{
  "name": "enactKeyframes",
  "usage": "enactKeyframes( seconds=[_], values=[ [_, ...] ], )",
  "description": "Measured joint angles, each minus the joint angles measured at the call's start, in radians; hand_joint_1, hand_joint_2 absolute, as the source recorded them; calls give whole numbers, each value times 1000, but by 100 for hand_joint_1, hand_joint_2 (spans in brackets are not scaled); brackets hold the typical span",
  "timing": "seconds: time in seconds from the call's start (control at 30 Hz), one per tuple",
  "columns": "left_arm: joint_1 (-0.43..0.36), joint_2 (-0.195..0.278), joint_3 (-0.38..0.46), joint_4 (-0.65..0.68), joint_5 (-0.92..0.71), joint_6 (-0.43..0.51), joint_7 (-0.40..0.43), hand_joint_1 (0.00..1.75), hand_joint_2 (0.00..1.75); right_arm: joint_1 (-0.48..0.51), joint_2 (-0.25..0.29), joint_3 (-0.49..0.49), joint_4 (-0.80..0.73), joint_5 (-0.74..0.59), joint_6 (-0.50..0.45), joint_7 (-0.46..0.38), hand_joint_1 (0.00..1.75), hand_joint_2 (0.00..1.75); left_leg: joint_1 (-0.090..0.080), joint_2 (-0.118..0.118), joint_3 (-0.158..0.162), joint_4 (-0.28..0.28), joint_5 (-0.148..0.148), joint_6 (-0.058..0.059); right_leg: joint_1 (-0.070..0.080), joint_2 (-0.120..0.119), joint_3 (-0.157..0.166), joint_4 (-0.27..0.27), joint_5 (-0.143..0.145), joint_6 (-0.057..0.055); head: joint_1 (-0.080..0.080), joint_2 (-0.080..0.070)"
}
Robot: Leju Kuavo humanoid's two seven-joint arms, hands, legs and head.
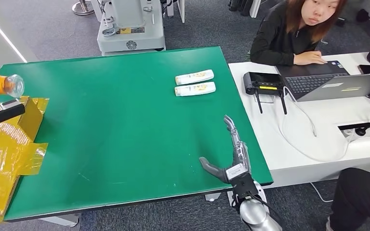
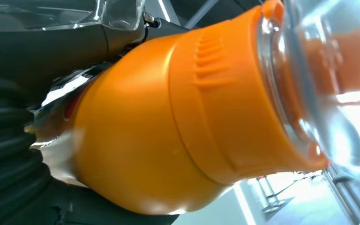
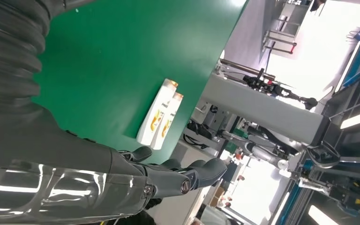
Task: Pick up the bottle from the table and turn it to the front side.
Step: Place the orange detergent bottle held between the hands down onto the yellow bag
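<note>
Orange bottle [image 2: 168, 126] with clear cap fills the frame, against the robot hand [image 2: 9, 154]

Bright even indoor light, blown-out glare behind both wrist views, orange bottle [image 2: 178, 126] close and soft-focused

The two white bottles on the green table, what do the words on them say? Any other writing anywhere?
Two white plastic bottles with yellow-orange labels: print too small and blurred to read.
Orange bottle with clear cap in the left hand: no text visible.
Black device on the white desk: yellow strip, unreadable.
</note>
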Motion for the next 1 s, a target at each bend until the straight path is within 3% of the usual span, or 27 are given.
enactKeyframes(
  seconds=[0.37, 0.53, 0.73, 1.0],
  values=[
    [165, 80, 118, -8, -111, 38, 3, 175, 175, 71, 6, -65, -103, 46, 13, 19, 0, 175, 0, 0, 0, 0, 0, 0, 0, 0, 0, 0, 0, 0, 0, 0],
    [268, 82, 200, 21, -145, 91, 15, 175, 175, 88, 8, -78, -114, 51, 13, 22, 0, 175, 0, 1, 0, 0, 0, 0, 0, 0, -1, 0, 0, 0, 0, 0],
    [390, 82, 289, 34, -209, 91, 31, 175, 175, 88, 8, -79, -115, 51, 15, 23, 0, 175, 0, 1, 0, 0, 0, 0, 0, 0, -1, -1, 0, 0, 0, 0],
    [525, 47, 388, 35, -240, 81, -25, 175, 175, 82, 8, -78, -106, 50, 19, 23, 0, 175, 0, 0, 0, 0, -1, -1, 0, 0, -1, -1, 0, 0, 0, 0]
  ],
)
